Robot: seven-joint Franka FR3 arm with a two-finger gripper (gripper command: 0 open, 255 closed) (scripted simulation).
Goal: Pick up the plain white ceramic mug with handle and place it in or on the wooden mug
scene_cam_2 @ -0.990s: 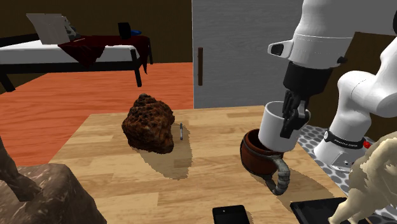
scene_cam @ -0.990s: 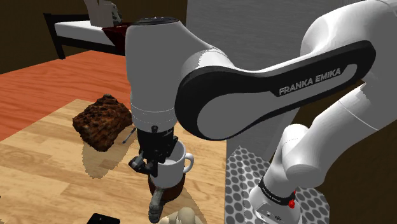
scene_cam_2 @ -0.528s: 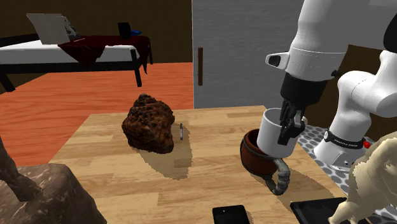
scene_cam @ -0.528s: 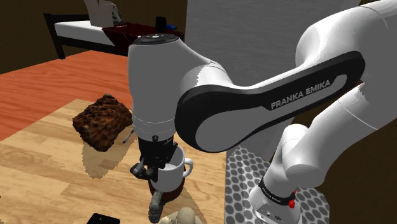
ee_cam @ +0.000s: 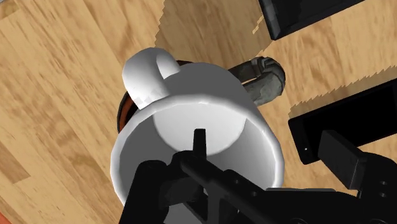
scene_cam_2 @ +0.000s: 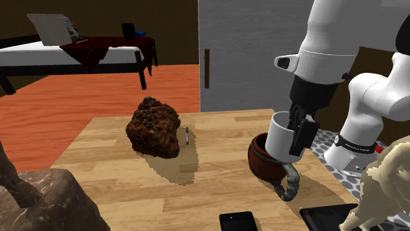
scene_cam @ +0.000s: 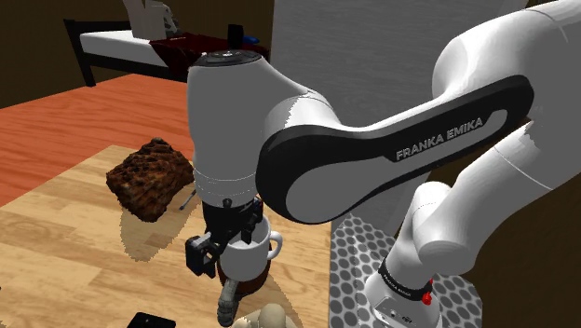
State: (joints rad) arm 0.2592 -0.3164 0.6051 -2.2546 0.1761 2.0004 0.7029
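Now our claw (scene_cam_2: 297, 134) has just let go and stands wide open. The white mug (scene_cam_2: 281, 139) sits in the brown wooden mug (scene_cam_2: 263, 163) on the bench (scene_cam_2: 131, 177). We think we're nearly done.

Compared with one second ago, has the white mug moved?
Yes. In the second exterior view the white mug has come down, and now sits deeper in the brown mug, which has stayed in its place.
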